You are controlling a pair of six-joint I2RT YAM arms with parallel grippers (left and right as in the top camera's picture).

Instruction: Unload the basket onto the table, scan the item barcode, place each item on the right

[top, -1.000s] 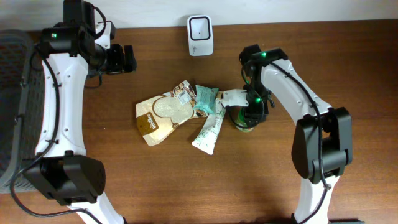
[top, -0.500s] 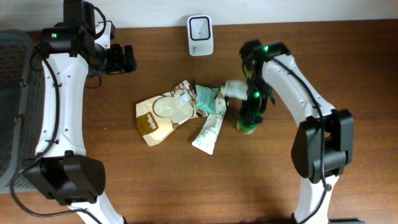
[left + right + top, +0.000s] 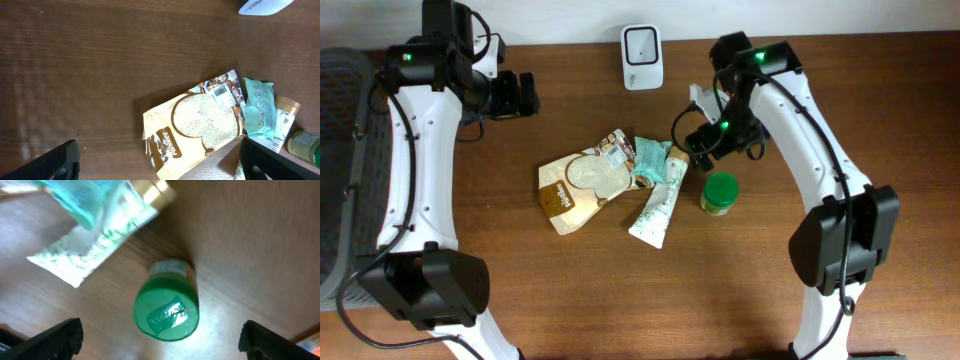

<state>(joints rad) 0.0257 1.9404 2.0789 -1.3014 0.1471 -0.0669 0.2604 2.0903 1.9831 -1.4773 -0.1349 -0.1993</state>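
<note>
On the wooden table (image 3: 520, 290), overhead view: white scanner (image 3: 642, 57) stands at the far edge. Mid-table lies a cluster of packets: brown pouch (image 3: 582, 185), teal packet (image 3: 651, 160) overlapping its right end, white-and-green sachet (image 3: 655, 212) slanting below. The green-lidded jar (image 3: 719, 193) stands upright just right of the sachet, nothing gripping it. Right gripper (image 3: 698, 138) hangs above the table between scanner and jar, clear of the jar. Left gripper (image 3: 525, 95) sits far left, well apart from the packets, pointing toward them. Grey basket (image 3: 340, 150) at the left margin.

Left wrist view: two dark fingers (image 3: 55, 162) at the lower corners, jaws spread wide, nothing between them but table and pouch below. A barcode label (image 3: 223, 95) shows on the pouch's upper right corner. Teal packet beside it; the jar's edge peeks in at the right border; a corner of the scanner at top right.

Right wrist view: slightly blurred. The jar is seen from above, green lid with pale lettering, centred low in frame. Fingers (image 3: 50, 340) at both lower corners, jaws wide apart, not touching the jar. Sachet and teal packet at upper left.
</note>
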